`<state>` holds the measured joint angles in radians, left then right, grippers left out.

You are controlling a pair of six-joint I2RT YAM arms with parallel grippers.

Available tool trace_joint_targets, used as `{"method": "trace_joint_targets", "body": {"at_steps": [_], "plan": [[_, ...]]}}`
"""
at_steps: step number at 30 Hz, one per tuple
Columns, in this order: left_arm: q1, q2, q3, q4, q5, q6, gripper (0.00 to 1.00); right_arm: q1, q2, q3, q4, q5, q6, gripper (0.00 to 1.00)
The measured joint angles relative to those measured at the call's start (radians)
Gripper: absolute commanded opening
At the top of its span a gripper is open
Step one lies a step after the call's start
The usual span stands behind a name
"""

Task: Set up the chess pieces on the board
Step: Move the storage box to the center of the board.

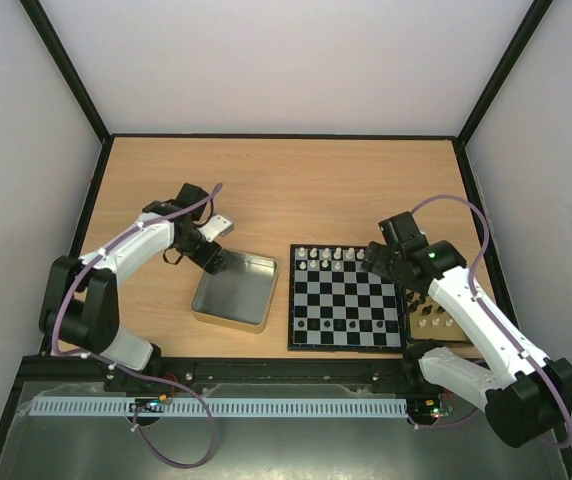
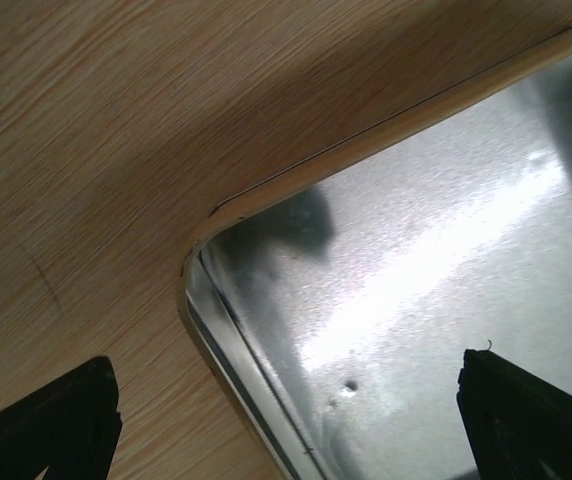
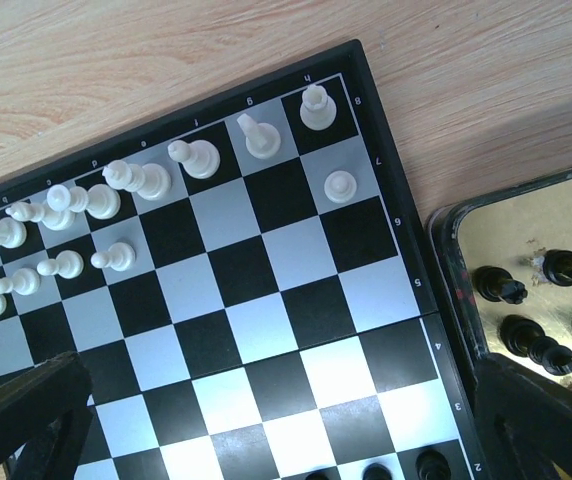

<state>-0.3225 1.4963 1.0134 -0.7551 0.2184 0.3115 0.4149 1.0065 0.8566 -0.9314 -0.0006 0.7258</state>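
Observation:
The board [image 1: 346, 300] lies flat at the table's near right. White chess pieces [image 1: 331, 257] fill its far rows, seen close up as cream figures [image 3: 201, 158] in the right wrist view. A few black pieces [image 3: 431, 465] stand on the near row. More black pieces [image 3: 526, 340] sit in a gold tin [image 3: 456, 290] right of the board [image 3: 266, 300]. My right gripper [image 3: 286, 430] hovers open over the board's far right corner, with nothing between its fingers [image 3: 26, 420]. My left gripper [image 2: 286, 430] hangs open and empty over a corner of the silver tin lid [image 2: 416, 260].
The silver lid [image 1: 234, 290] rests left of the board, and my left gripper [image 1: 214, 262] is at its far left corner. The gold tin [image 1: 431, 318] lies partly under my right arm. Black frame rails edge the wooden table [image 1: 286, 180].

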Motion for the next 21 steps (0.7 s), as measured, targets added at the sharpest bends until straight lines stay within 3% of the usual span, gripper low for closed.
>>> {"method": "trace_joint_targets", "body": {"at_steps": [10,21], "plan": [[-0.002,0.097,-0.022,0.058,-0.134,0.008,0.82,0.0,0.006,0.011,0.002,0.0,0.005,1.0],[0.117,0.202,0.041,0.089,-0.209,0.088,0.6,0.0,0.018,0.011,0.016,0.0,0.008,1.0]]}}
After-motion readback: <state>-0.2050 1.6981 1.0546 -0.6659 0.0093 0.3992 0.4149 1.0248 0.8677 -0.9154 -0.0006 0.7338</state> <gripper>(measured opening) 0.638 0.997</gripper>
